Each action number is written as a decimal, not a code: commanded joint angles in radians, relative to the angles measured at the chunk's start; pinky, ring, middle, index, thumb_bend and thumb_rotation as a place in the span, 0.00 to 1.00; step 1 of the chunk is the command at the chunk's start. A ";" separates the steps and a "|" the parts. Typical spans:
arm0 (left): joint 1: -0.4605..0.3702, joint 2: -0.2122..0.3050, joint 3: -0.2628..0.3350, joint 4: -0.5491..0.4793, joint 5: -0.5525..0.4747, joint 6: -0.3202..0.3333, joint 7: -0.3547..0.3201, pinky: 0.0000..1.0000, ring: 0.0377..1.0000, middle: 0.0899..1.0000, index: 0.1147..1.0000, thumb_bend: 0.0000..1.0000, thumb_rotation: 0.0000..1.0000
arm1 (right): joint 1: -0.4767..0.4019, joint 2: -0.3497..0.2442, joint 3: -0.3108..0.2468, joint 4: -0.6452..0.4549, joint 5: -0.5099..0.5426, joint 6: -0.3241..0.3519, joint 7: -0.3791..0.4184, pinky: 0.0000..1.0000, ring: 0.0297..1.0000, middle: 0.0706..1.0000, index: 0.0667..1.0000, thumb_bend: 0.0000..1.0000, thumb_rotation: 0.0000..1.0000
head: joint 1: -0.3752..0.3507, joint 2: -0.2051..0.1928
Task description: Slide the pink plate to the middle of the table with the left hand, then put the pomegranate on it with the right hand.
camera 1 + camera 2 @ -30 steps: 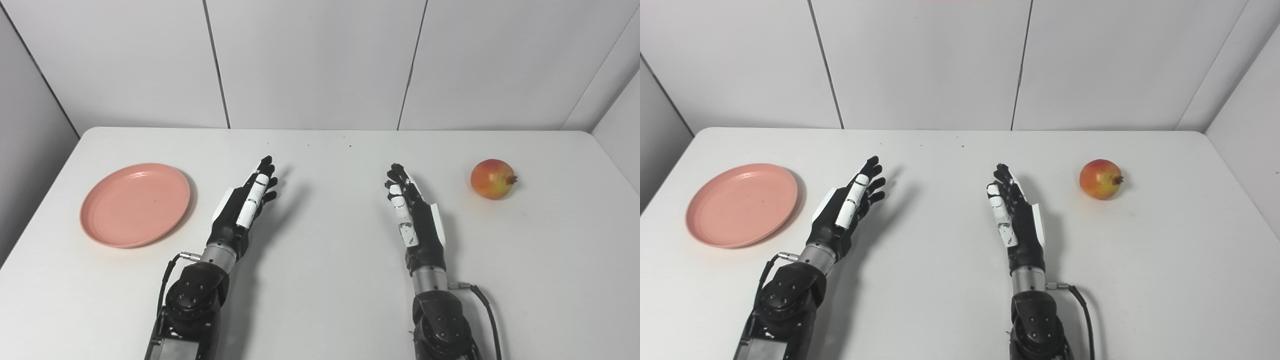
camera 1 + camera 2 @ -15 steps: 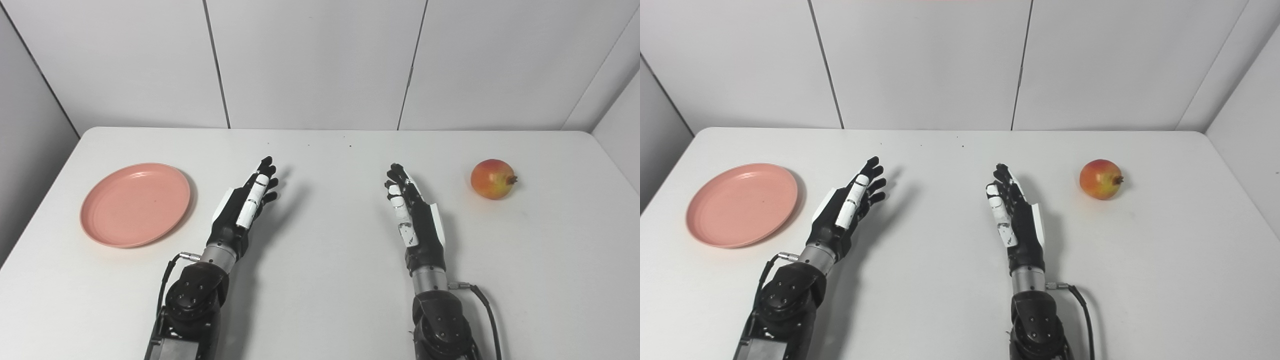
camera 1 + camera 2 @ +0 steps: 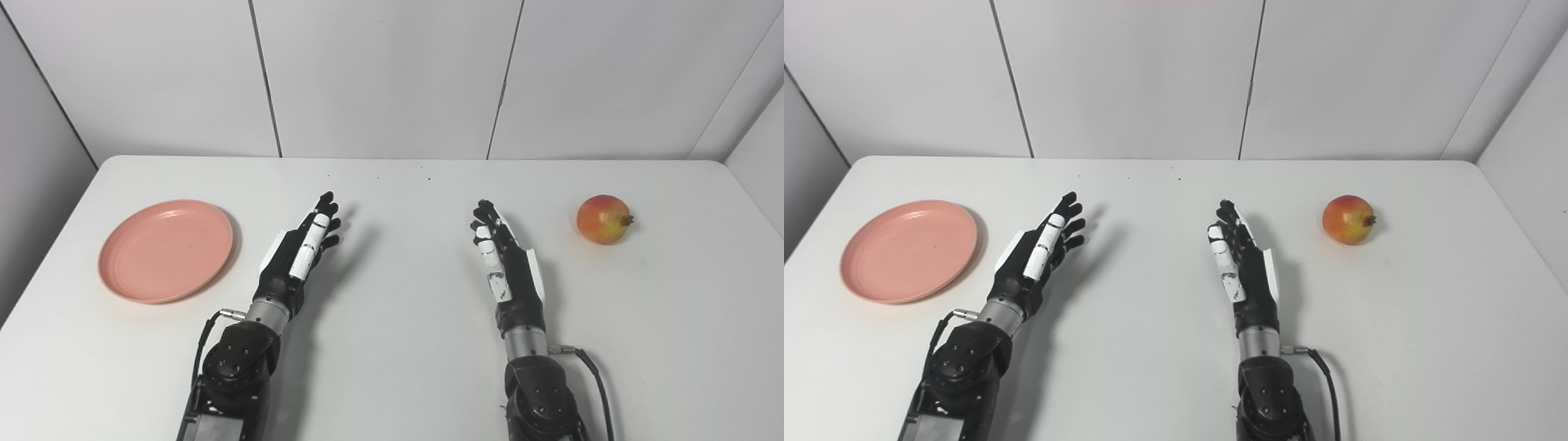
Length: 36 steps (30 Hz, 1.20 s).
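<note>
Plate, pink and empty, lies flat on the white worktop, out to the left, so the slide to the middle has not begun. Going by size, the two arms come next, both reaching up from the near edge. The left hand hovers just right of the plate, apart from it, fingers straight and spread, holding nothing. The right hand is farther from the plate, across the middle, palm turned inward, its fingers likewise extended and empty. The pomegranate sits on the worktop farthest right of the plate, well clear of both hands. Over the last second nothing has shifted: hands, plate and fruit match the earlier views, so I judge the robot is paused before its first move.
</note>
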 commanded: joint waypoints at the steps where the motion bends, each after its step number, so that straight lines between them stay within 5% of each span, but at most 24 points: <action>1: -0.038 0.001 -0.002 -0.021 -0.002 -0.002 -0.001 0.92 0.95 0.98 0.98 0.52 0.99 | -0.029 0.007 0.003 -0.041 0.004 -0.001 0.003 0.87 0.87 0.88 0.88 0.58 0.93 | 0.001 0.001; 9: -0.038 0.000 -0.002 -0.014 -0.004 -0.004 -0.001 0.92 0.95 0.98 0.98 0.52 1.00 | -0.028 0.006 0.002 -0.032 0.004 -0.001 0.003 0.89 0.88 0.89 0.89 0.59 0.94 | 0.019 -0.012; 25: -0.020 -0.015 -0.039 0.058 0.032 -0.099 0.020 0.92 0.96 0.98 0.97 0.49 1.00 | -0.014 -0.025 -0.012 0.043 0.055 -0.094 0.014 0.88 0.87 0.88 0.88 0.57 0.89 | 0.216 -0.137; 36: -0.023 -0.037 -0.047 0.118 0.054 -0.156 0.042 0.92 0.96 0.97 0.96 0.52 1.00 | -0.017 -0.057 -0.016 0.090 0.069 -0.141 0.021 0.88 0.87 0.88 0.88 0.57 0.90 | 0.288 -0.190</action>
